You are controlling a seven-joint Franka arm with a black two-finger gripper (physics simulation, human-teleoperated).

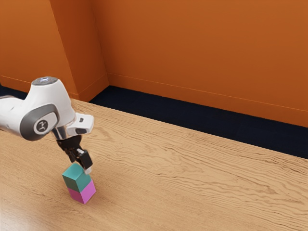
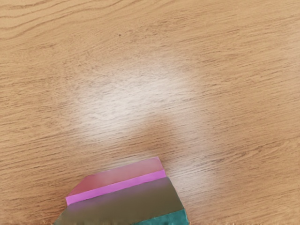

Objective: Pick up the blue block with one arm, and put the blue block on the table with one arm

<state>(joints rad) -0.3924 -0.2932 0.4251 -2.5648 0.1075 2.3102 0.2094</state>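
Topping pink block (image 1: 76, 195), seemingly cubic blue block (image 1: 72, 183), corner toward exterior camera, can't tell whether fingers (image 1: 84, 160) grip it

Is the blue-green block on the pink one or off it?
On it. The blue-green block is right on top of the pink block, no gap showing between.

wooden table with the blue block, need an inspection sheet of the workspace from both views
surface: pale wood-grain table, a glossy light patch in the wrist view
job's things: blue-green block appears stacked on a magenta block, slightly offset
clutter: nothing seen
grippers: black two-finger gripper close by the upper block; grasp unclear
cables: nothing seen
surroundings: orange walls, dark navy floor beyond the table
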